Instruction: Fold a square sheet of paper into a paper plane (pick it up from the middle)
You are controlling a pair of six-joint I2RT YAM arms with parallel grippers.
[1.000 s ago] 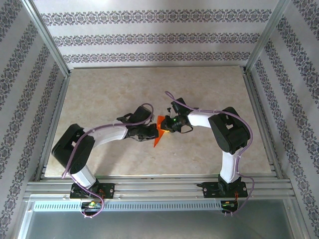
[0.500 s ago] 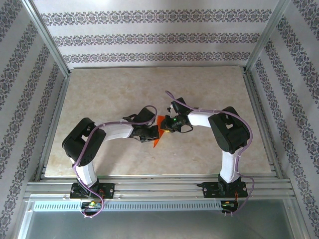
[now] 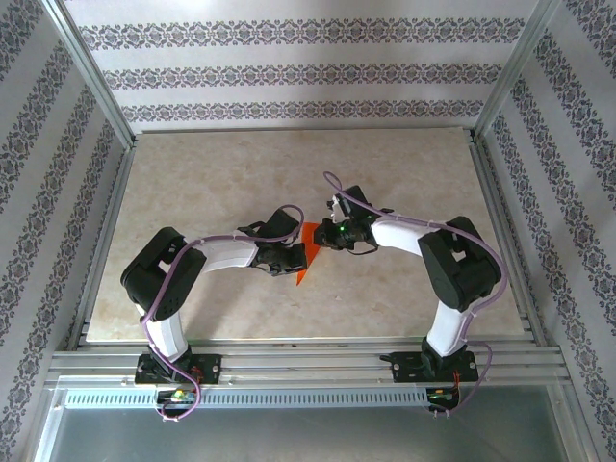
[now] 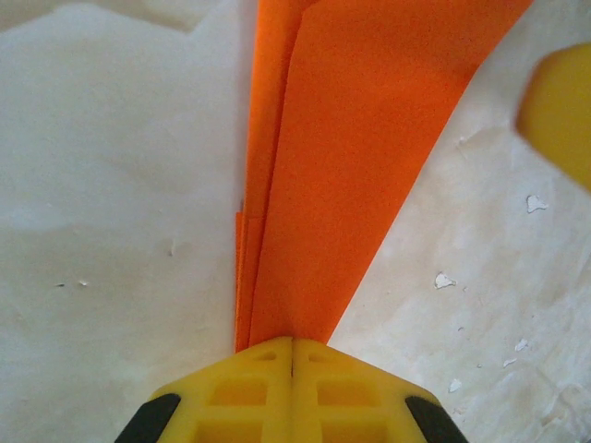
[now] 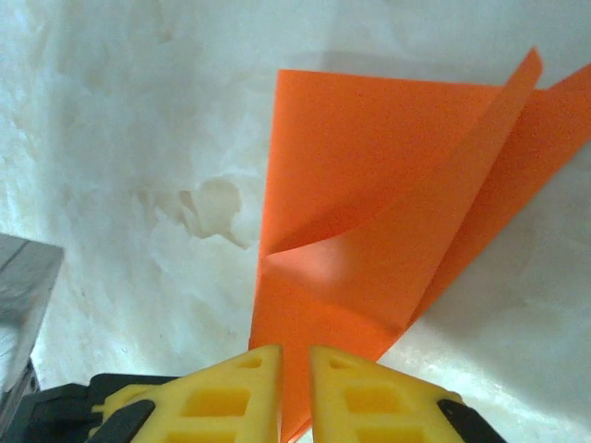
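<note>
Pale marbled table point(image 3: 404, 173), scuffed with small white chips, folded orange paper point(image 3: 306, 260) near its middle

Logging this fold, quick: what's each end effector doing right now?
Left end effector: closed on the folded orange-red paper sheet.
Right end effector: closing on the same sheet.

Nothing legible here — no text, label or number

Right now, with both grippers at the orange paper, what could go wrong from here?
1. The left gripper pinches and the right gripper is closing on the orange paper; pulling apart could tear it.
2. Its layers fan unevenly at the left gripper, so a crease may set crooked.
3. It curls up near the right gripper and might spring open.
</note>
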